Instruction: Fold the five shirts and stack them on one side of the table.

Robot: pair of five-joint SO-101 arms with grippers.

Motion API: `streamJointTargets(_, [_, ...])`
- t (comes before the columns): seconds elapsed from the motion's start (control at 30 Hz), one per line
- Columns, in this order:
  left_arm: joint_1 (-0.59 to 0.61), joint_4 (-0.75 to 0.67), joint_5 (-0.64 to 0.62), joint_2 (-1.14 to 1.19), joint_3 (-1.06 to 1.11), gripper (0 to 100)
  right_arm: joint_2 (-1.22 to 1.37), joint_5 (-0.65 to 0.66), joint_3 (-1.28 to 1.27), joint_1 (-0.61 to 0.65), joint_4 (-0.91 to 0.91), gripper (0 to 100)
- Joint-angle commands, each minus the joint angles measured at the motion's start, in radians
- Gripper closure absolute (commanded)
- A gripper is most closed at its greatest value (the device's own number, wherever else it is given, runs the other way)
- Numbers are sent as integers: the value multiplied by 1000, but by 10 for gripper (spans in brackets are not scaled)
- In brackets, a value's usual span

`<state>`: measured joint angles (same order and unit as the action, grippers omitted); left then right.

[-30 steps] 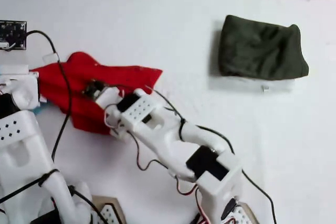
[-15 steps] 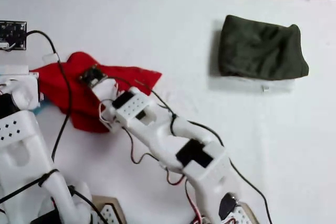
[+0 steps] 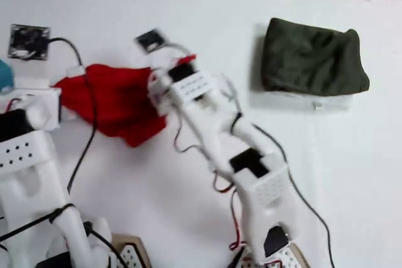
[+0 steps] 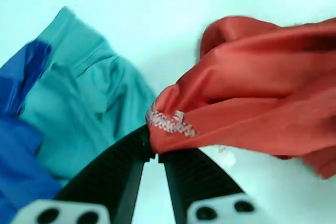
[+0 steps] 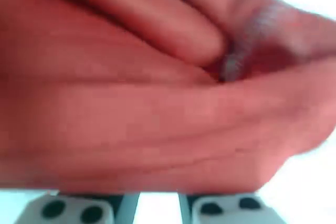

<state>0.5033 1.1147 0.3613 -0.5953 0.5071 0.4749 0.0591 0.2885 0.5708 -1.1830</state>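
Left wrist view, left gripper (image 4: 156,153) clenched on red shirt (image 4: 252,108) hem, teal shirt (image 4: 84,114) beside, right gripper (image 3: 156,81) clamping the same shirt, green shirt (image 3: 311,58) folded well apart.

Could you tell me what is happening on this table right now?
Both arms are working on a red shirt. The left gripper is shut on one corner of it, and the right gripper is at its opposite edge, with fabric pressed close against it. A dark green shirt lies folded on the table, apart from the arms. A teal shirt and a blue shirt lie crumpled near the left gripper.
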Motion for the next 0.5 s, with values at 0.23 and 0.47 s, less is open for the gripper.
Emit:
streamJointTargets(0.23, [-288, 193, -173, -32, -338, 975, -447, 336, 52, -197, -222, 980])
streamJointTargets(0.47, [-384, 316, -262, -31, -443, 975, -691, 488, 49, -189, -361, 980])
